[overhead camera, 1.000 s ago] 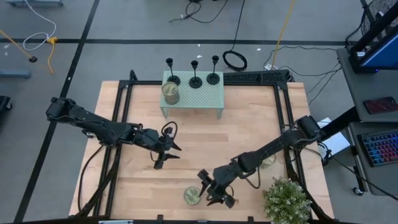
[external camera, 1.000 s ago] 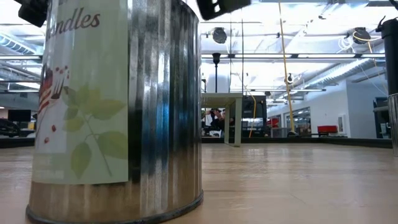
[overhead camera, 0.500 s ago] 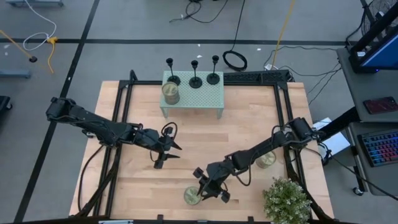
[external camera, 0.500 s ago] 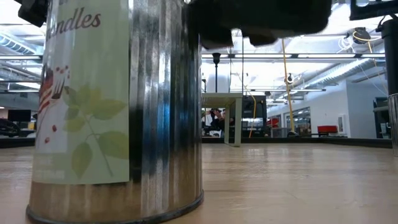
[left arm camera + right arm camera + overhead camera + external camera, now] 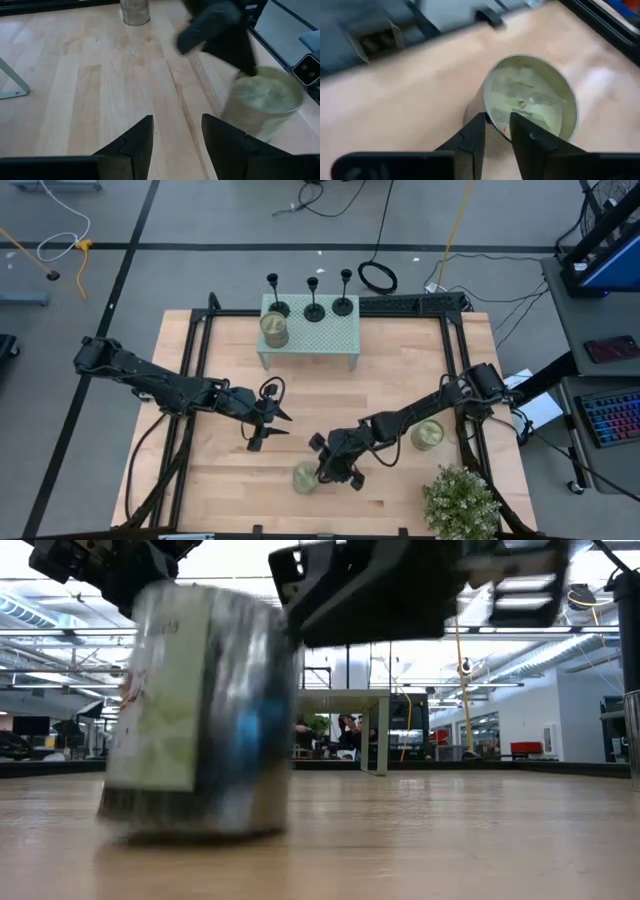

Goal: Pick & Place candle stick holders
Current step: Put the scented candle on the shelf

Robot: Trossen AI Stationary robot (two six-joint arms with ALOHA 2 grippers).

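Three black candle stick holders (image 5: 275, 298) (image 5: 314, 305) (image 5: 344, 298) stand by their disc bases on a green perforated stand (image 5: 320, 340) at the table's far side, with no gripper near them. My right gripper (image 5: 322, 470) (image 5: 497, 122) is near the front middle, shut on a greenish-gold tin (image 5: 304, 478) (image 5: 195, 710) (image 5: 262, 102). My left gripper (image 5: 274, 428) (image 5: 176, 135) hovers open left of centre with nothing between its fingers. My right gripper has the tin by the side of its rim (image 5: 492, 116) that faces the arm. One finger (image 5: 530, 137) is inside the open top and the other (image 5: 472, 135) outside the wall. The fingers slant down from the table's right. The tin leans slightly; whether its base is on the table I cannot tell.
A second tin (image 5: 273, 330) stands on the green stand's left end, and a third tin (image 5: 428, 434) on the table at the right. A potted plant (image 5: 460, 500) fills the near right corner. Black frame rails (image 5: 195, 350) run along the table's sides.
My right gripper has gone toward the table's left and far side, closed on the tin's rim and taken hold. The tin, upright and still before, has shifted away from the near edge and now leans.
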